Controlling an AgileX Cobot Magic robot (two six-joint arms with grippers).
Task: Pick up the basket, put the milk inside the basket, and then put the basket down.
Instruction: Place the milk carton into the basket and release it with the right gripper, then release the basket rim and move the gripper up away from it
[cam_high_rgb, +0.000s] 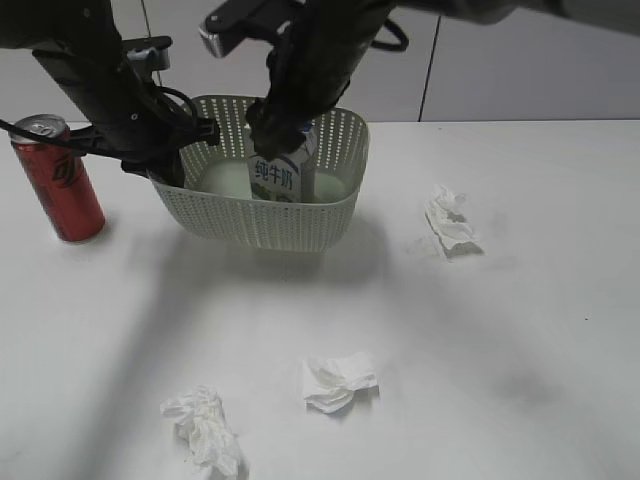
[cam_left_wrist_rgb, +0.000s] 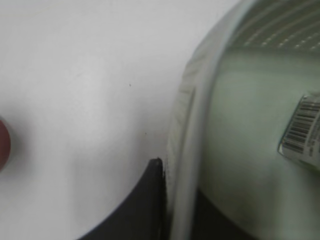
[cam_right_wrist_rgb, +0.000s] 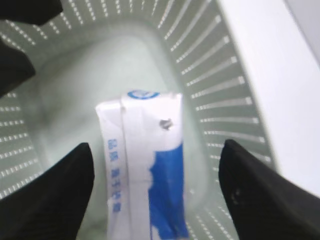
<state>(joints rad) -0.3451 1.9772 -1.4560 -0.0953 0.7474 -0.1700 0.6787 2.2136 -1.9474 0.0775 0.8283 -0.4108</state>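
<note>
The pale green basket (cam_high_rgb: 300, 225) is at the back left of the white table. My left gripper (cam_high_rgb: 170, 165) is shut on its left rim, one finger outside the wall and one inside, as the left wrist view (cam_left_wrist_rgb: 182, 200) shows against the rim (cam_left_wrist_rgb: 200, 125). The milk (cam_high_rgb: 275, 178) stands upright inside the basket; its barcode side shows in the left wrist view (cam_left_wrist_rgb: 302, 132). My right gripper (cam_high_rgb: 275, 135) is just above the carton. In the right wrist view the gripper (cam_right_wrist_rgb: 155, 145) is open, its fingers apart on either side of the milk (cam_right_wrist_rgb: 142, 150), inside the basket (cam_right_wrist_rgb: 215, 75).
A red soda can (cam_high_rgb: 60, 180) stands left of the basket and shows at the left wrist view's edge (cam_left_wrist_rgb: 2, 142). Crumpled white tissues lie at the right (cam_high_rgb: 450, 222), front middle (cam_high_rgb: 338, 382) and front left (cam_high_rgb: 205, 428).
</note>
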